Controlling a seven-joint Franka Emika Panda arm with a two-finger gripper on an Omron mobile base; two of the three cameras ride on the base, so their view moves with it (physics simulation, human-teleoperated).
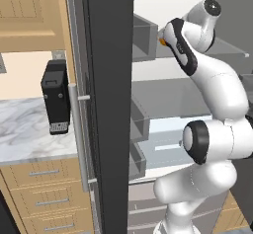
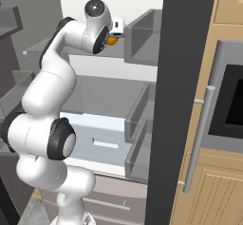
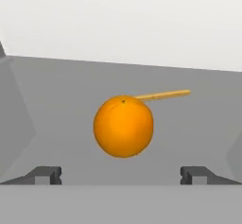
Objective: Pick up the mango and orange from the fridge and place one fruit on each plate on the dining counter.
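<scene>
It was a home kitchen: an open fridge (image 1: 111, 104) with grey shelves (image 2: 107, 96), pale wood drawers (image 1: 44, 193), a marble bench (image 1: 24, 129), and what looked like a built-in oven (image 2: 230, 105).

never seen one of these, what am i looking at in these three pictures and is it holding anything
It is a white robot arm on a driving base, reaching into an open fridge in a simulated kitchen. Two pictures come from cameras on the base, behind the arm on its left and right. The third comes from a camera on the hand, looking along the gripper, whose two dark fingertips stand wide apart. An orange sits on a grey fridge shelf just ahead of them, with a thin tan stick behind it. Nothing is held: the fingers are open and not touching the orange. A black appliance stands on the marble wall counter beside the fridge.
</scene>
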